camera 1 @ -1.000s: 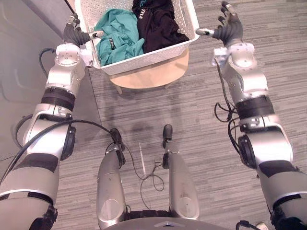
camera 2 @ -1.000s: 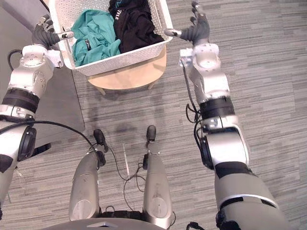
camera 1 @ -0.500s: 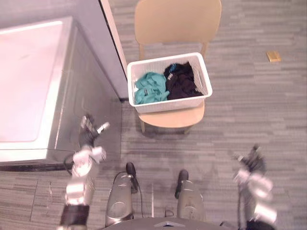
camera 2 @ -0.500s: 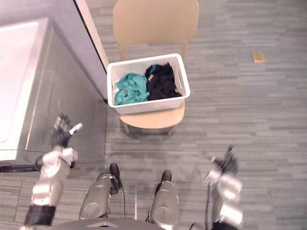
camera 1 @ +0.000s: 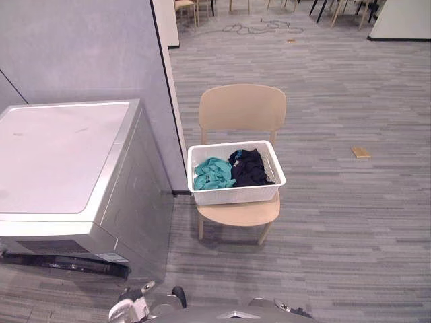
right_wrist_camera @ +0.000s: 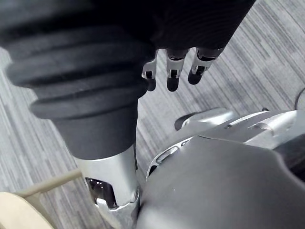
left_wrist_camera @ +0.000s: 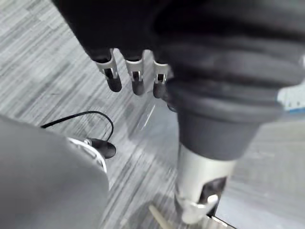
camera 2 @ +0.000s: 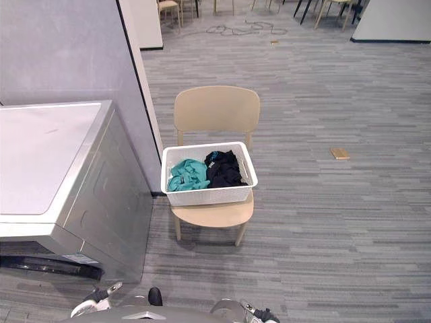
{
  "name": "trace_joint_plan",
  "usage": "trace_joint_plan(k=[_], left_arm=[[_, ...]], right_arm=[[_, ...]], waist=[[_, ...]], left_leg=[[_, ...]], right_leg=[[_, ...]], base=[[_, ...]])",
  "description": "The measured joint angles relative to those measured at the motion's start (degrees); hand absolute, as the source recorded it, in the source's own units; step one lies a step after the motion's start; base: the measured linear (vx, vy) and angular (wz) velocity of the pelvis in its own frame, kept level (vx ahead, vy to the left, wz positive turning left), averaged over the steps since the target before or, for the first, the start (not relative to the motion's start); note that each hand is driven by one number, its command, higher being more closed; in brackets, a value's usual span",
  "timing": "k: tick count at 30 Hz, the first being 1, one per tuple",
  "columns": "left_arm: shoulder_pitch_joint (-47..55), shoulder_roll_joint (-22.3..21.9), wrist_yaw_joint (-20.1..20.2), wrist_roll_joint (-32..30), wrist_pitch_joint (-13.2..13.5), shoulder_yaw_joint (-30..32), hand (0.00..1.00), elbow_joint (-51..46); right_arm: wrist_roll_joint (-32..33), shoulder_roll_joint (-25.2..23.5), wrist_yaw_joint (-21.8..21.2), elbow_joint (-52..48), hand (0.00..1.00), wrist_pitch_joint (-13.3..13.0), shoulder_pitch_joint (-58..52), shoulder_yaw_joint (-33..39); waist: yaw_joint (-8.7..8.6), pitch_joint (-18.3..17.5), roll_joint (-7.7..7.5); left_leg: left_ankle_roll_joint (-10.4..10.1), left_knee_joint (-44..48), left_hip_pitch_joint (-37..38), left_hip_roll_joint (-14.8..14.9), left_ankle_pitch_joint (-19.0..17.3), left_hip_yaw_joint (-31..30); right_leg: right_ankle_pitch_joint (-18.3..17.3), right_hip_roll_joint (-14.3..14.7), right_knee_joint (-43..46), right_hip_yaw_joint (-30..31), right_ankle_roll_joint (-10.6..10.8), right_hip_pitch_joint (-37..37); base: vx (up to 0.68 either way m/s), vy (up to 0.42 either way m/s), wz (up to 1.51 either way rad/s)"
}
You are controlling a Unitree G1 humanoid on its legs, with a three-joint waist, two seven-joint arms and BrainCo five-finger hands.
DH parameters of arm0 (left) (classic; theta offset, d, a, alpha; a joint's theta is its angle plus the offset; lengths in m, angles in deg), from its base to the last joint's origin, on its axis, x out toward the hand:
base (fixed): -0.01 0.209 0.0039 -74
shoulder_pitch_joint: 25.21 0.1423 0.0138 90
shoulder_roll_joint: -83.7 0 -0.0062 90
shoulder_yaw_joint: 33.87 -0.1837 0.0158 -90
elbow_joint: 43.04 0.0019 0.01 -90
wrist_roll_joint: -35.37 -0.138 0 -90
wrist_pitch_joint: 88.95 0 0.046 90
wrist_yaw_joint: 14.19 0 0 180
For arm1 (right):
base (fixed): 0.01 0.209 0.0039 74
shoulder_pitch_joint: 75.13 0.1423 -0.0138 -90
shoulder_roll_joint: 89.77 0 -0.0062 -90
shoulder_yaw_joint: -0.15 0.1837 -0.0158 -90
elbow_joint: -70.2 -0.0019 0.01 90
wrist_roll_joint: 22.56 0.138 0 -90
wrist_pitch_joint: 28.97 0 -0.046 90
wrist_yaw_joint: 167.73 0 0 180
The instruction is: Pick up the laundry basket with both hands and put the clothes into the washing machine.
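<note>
A white laundry basket (camera 1: 236, 192) rests on the seat of a tan chair (camera 1: 242, 111). Inside it lie a teal garment (camera 1: 212, 173) on the left and a black garment (camera 1: 250, 168) on the right. A silver-grey washing machine (camera 1: 60, 161) stands left of the chair. My left hand (left_wrist_camera: 136, 76) hangs low beside me, far from the basket, fingers straight and holding nothing; it peeks in at the bottom edge (camera 1: 128, 309). My right hand (right_wrist_camera: 174, 71) also hangs low with straight fingers and nothing in it.
A grey partition wall (camera 1: 87, 54) rises behind the machine, its edge next to the chair. A small tan object (camera 1: 360, 153) lies on the carpet to the right. Chair legs and a cable (camera 1: 262, 27) show far back. Open carpet lies between me and the chair.
The camera has pulled back and tipped up, so the whole scene looks farther away. Both hands dropped from beside the basket's ends to my sides. The basket stays on the chair.
</note>
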Motion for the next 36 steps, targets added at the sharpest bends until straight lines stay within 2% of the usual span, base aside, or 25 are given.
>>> trace_joint_plan(k=[7,10,11,12,13,14,15,16,17,18,19,21,22,23,24,25,26,27,29,30,32,33,34,35,36], left_arm=[[2.6,0.0,0.4,1.0,-0.3,1.6,0.00,0.9],[2.0,-0.7,0.3,2.7,0.6,1.3,0.00,-1.8],[1.8,-0.8,0.3,3.2,0.6,1.3,0.00,-2.2],[0.9,-0.9,0.4,3.5,0.8,1.4,0.00,-2.6],[0.0,-0.6,0.3,4.2,0.8,2.4,0.00,-2.5],[-1.1,-0.3,0.3,4.4,0.9,3.2,0.00,-2.5],[-1.0,-0.8,0.2,5.1,1.1,3.4,0.00,-2.3],[-0.8,-1.0,0.2,5.5,1.1,3.4,0.00,-2.2],[-0.3,-1.3,0.1,6.7,1.6,3.9,0.00,-1.1],[-0.5,-0.6,0.1,8.6,1.8,3.8,0.00,1.1],[-0.6,-0.5,0.2,9.0,1.8,3.8,0.00,1.4],[-0.7,0.2,0.2,10.0,1.9,3.5,0.00,2.2],[-0.8,0.3,0.2,9.9,1.9,2.9,0.00,2.1],[-1.0,0.2,0.0,9.7,2.1,1.1,0.00,1.8],[-1.5,1.0,-0.3,9.1,2.2,-2.0,0.00,1.4],[-1.4,2.1,-0.3,8.8,2.2,-3.5,0.00,1.4],[-2.2,3.7,-0.2,8.7,2.2,-6.6,0.00,1.3],[-2.9,4.6,-0.2,8.7,2.3,-9.2,0.00,0.9],[-3.0,5.0,0.0,8.5,2.8,-11.8,0.00,0.8],[-2.9,5.1,0.1,7.7,3.0,-12.0,0.00,0.6],[-2.9,5.6,0.4,6.6,3.2,-13.9,0.00,0.4],[-3.0,5.7,0.4,6.2,3.3,-14.3,0.00,0.4],[-3.0,5.8,0.4,4.8,3.4,-15.5,0.00,0.5],[-2.8,5.8,0.4,3.6,3.4,-16.3,0.00,0.9],[-2.8,6.1,0.2,2.0,3.3,-17.0,0.00,1.1]], right_arm=[[-1.8,0.3,-1.6,2.5,0.00,0.0,1.8,0.1],[-1.8,1.8,-1.7,1.9,0.00,0.0,4.4,-4.4],[-1.8,2.4,-1.6,1.9,0.00,0.0,5.0,-5.0],[-1.8,2.6,-1.5,1.9,0.00,0.0,6.1,-6.2],[-1.8,1.6,-1.5,2.0,0.00,-0.1,7.5,-6.6],[-1.8,1.3,-1.5,1.8,0.00,-0.3,9.4,-6.8],[-1.8,1.4,-1.4,1.1,0.00,-0.3,10.2,-6.7],[-1.8,1.4,-1.4,0.7,0.00,-0.3,10.2,-6.6],[-1.8,1.0,-1.3,0.0,0.00,-0.6,9.9,-6.6],[-1.7,0.9,-1.2,0.8,0.00,-1.1,10.0,-6.0],[-1.7,1.0,-1.2,0.9,0.00,-1.2,10.1,-6.0],[-1.8,1.9,-1.0,2.4,0.00,-1.3,10.6,-4.5],[-1.8,2.5,-1.0,2.9,0.00,-1.1,10.6,-4.2],[-1.9,4.3,-1.1,4.6,0.00,-1.2,10.5,-3.4],[-2.3,4.6,-1.1,5.6,0.00,-1.3,11.1,-3.5],[-2.6,4.5,-1.2,6.5,0.00,-1.3,11.6,-3.6],[-3.6,4.4,-1.3,7.9,0.00,-1.1,12.5,-3.6],[-4.0,4.3,-1.3,9.2,0.00,-0.9,12.6,-3.5],[-4.0,3.7,-1.2,9.5,0.00,-0.2,12.0,-3.4],[-4.0,3.7,-1.2,9.4,0.00,0.1,12.0,-3.5],[-3.9,4.0,-1.0,8.9,0.00,0.0,11.9,-3.4],[-3.8,4.1,-1.0,8.8,0.00,-0.1,11.9,-3.4],[-3.6,4.7,-0.9,7.9,0.00,-0.2,12.0,-3.3],[-3.3,4.9,-0.9,6.9,0.00,-0.2,11.5,-3.2],[-3.3,4.9,-0.9,6.5,0.00,-0.5,10.7,-3.2]], waist=[[0.46,-0.2,-0.16],[0.85,0.8,0.33],[0.96,1.1,0.83],[1.18,1.4,0.66],[1.76,1.9,-1.39],[1.58,2.6,-1.85],[1.41,3.2,-1.29],[1.37,3.2,-0.94],[0.96,3.0,-0.12],[0.37,2.8,0.23],[0.27,2.8,0.23],[-0.96,2.8,-0.05],[-1.12,2.9,-0.15],[-1.48,2.7,0.64],[-2.03,3.0,0.08],[-1.95,3.2,-0.38],[-1.94,3.7,-0.73],[-1.81,3.7,-1.96],[-1.15,3.8,-1.96],[-0.61,3.6,-2.28],[-0.96,3.6,-2.80],[-1.26,3.6,-2.73],[-1.86,3.8,-2.44],[-2.23,3.9,-2.40],[-2.34,3.5,-1.47]], left_leg=[[0.4,5.0,-4.7,-0.4,0.6,-8.2],[0.2,2.4,-10.0,-1.2,4.6,-13.6],[0.0,1.4,-11.1,-1.3,4.4,-14.4],[1.0,-0.9,-11.4,-0.7,2.8,-13.4],[3.5,-0.7,-12.5,-0.6,-1.1,-8.4],[4.8,11.9,-16.5,-0.2,-0.2,-4.4],[4.3,23.6,-17.0,1.1,-3.2,-2.4],[3.9,25.9,-16.7,1.6,-4.5,-2.1],[2.8,30.9,-13.8,4.0,-8.2,-1.2],[2.0,32.5,-9.7,8.2,-11.0,-0.7],[1.7,32.5,-9.2,9.1,-11.2,-0.6],[1.5,28.3,-5.0,16.2,-10.7,-0.8],[2.3,23.8,-3.4,16.8,-8.4,-0.7],[-0.3,14.7,0.2,15.3,-4.0,-3.2],[-4.6,12.8,-0.3,13.7,-7.2,-3.8],[-6.3,12.9,-1.1,13.1,-8.3,-4.2],[-8.4,12.9,-2.3,12.2,-9.8,-4.6],[-9.5,13.1,-2.3,11.4,-11.1,-5.8],[-9.2,15.4,-3.2,10.3,-13.1,-6.7],[-8.5,17.3,-4.2,9.4,-14.5,-7.1],[-7.3,19.4,-6.0,6.9,-15.7,-8.3],[-6.9,19.4,-6.8,5.8,-15.9,-9.1],[-5.9,19.0,-6.8,4.0,-16.1,-10.5],[-5.0,18.0,-6.4,3.2,-15.6,-11.8],[-4.1,16.5,-5.6,2.5,-14.9,-13.6]], right_leg=[[-1.0,0.3,0.7,-7.0,-0.1,2.6],[-5.3,-1.3,9.6,-12.2,-1.5,-3.2],[-5.9,-1.5,11.0,-13.2,-1.9,-4.4],[-5.6,-1.5,11.1,-14.4,-2.4,-5.3],[-4.3,-3.2,8.8,-16.5,-4.1,-5.9],[-3.1,-5.1,8.7,-18.1,-4.5,-6.6],[-2.4,-5.8,8.8,-20.4,-4.6,-5.9],[-2.3,-5.9,8.8,-20.9,-4.6,-5.6],[-1.8,-5.9,8.4,-22.3,-4.6,-4.1],[-1.2,-6.1,8.4,-24.5,-4.4,-3.3],[-1.1,-6.3,8.5,-24.8,-4.3,-3.3],[0.0,-9.5,10.9,-27.1,-2.8,-4.6],[0.4,-10.9,11.8,-27.6,-2.1,-4.8],[1.1,-13.1,14.3,-27.1,-1.3,-6.3],[1.8,-13.8,13.3,-25.5,-1.1,-7.0],[2.0,-13.6,12.3,-24.4,-1.0,-7.1],[4.1,-13.7,10.2,-23.5,-0.7,-6.3],[6.4,-13.7,7.6,-23.9,-0.6,-3.9],[9.1,-13.9,4.4,-24.0,-0.5,-1.4],[10.8,-14.8,3.5,-24.2,0.1,-0.5],[12.1,-17.8,4.7,-25.3,0.2,-0.3],[12.6,-19.0,5.7,-25.4,-0.4,-0.3],[14.7,-20.9,8.0,-23.7,-3.2,-0.4],[17.6,-20.9,9.3,-20.4,-7.3,-0.9],[21.1,-20.5,11.4,-15.4,-12.1,-1.9]], base=[[0.00,-0.033,0.55],[-0.14,-0.084,0.92],[-0.15,-0.075,0.84],[-0.15,-0.047,0.69],[-0.16,-0.059,0.82],[-0.18,-0.079,0.87],[-0.11,-0.076,0.64],[-0.14,-0.044,0.60],[-0.13,0.052,0.70],[-0.13,0.052,0.69],[-0.12,0.197,0.75],[-0.08,0.329,0.85],[-0.03,0.421,0.96],[-0.04,0.506,0.86],[-0.07,0.504,0.82],[-0.15,0.454,0.82],[-0.16,0.371,0.87],[-0.15,0.358,0.83],[-0.11,0.306,0.47],[-0.11,0.290,0.33],[-0.09,0.195,0.37],[-0.11,0.122,0.63],[-0.09,0.111,0.74],[-0.10,0.177,0.86],[-0.03,0.158,0.85]])
